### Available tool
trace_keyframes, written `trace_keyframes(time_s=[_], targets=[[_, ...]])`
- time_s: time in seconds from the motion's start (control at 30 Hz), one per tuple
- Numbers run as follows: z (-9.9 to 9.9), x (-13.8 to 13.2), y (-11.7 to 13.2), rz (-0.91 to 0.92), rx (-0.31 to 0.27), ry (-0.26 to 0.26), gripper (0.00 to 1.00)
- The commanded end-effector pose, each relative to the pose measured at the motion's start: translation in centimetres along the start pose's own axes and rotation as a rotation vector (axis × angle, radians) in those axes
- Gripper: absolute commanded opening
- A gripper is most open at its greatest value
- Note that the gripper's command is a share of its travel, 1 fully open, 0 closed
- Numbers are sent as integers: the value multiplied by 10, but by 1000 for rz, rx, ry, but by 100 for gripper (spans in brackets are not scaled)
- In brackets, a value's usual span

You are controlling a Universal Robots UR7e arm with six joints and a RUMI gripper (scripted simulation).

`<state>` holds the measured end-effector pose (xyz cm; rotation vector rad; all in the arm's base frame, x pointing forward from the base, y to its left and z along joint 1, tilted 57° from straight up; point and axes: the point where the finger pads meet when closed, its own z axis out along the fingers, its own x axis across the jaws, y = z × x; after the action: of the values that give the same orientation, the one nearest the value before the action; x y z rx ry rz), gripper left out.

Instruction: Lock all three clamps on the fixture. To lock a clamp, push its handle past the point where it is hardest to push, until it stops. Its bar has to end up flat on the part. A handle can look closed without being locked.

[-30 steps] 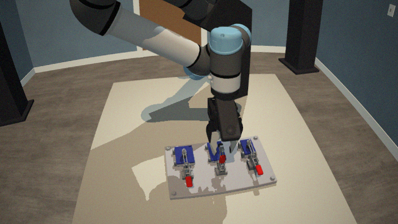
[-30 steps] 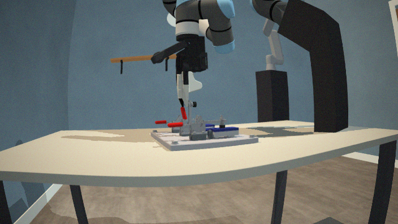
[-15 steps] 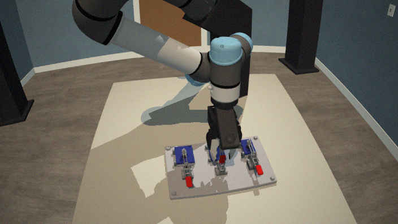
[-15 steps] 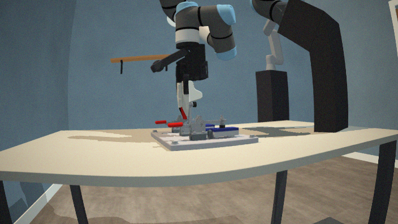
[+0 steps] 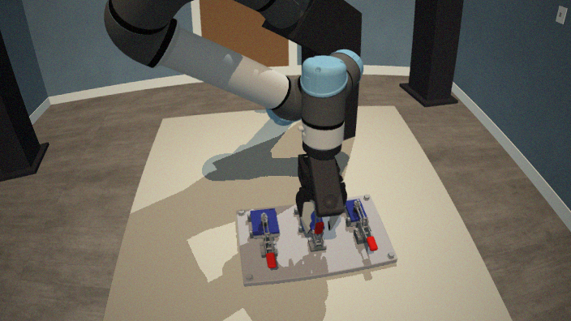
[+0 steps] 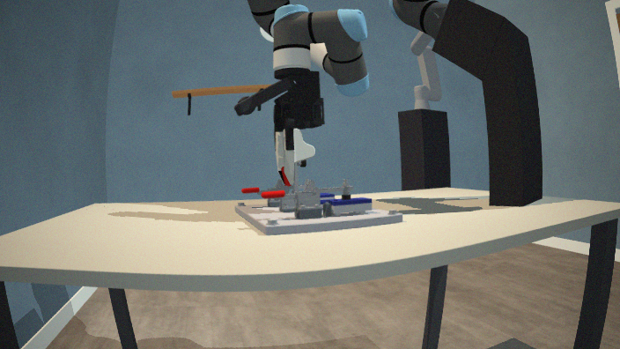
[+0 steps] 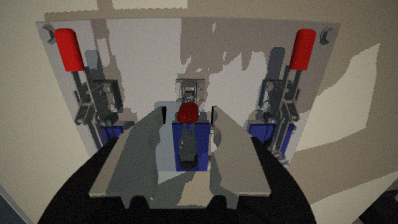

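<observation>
A grey fixture plate point(image 5: 316, 243) carries three toggle clamps over blue parts. The left clamp's red handle point(image 5: 271, 260) and the right clamp's red handle point(image 5: 371, 243) lie flat, pointing at the plate's near edge. They also show in the wrist view, one handle at the left point(image 7: 69, 49) and the other at the right point(image 7: 303, 48). The middle clamp's red handle point(image 5: 319, 228) point(image 6: 285, 176) stands raised and tilted. My gripper point(image 7: 189, 107) points down over the middle clamp, partly open. Its fingers straddle the raised handle point(image 7: 188, 113) with a gap on each side and hold nothing.
The plate lies on a cream table point(image 6: 308, 247), near its middle. A dark pedestal point(image 6: 424, 150) and the arm's black base column point(image 6: 511, 110) stand at the back. A wooden bar point(image 6: 220, 92) hangs in the background.
</observation>
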<state>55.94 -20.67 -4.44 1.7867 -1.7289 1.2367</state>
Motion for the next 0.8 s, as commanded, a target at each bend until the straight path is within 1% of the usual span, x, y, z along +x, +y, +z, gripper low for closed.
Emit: trace_keyframes(time_s=[0.0,0.1,0.13,0.77], targets=[[0,0,0,0,1,0,28],[0,0,0,0,1,0,28],[0,0,0,0,1,0,0],[0,0,0,0,1,0,0]])
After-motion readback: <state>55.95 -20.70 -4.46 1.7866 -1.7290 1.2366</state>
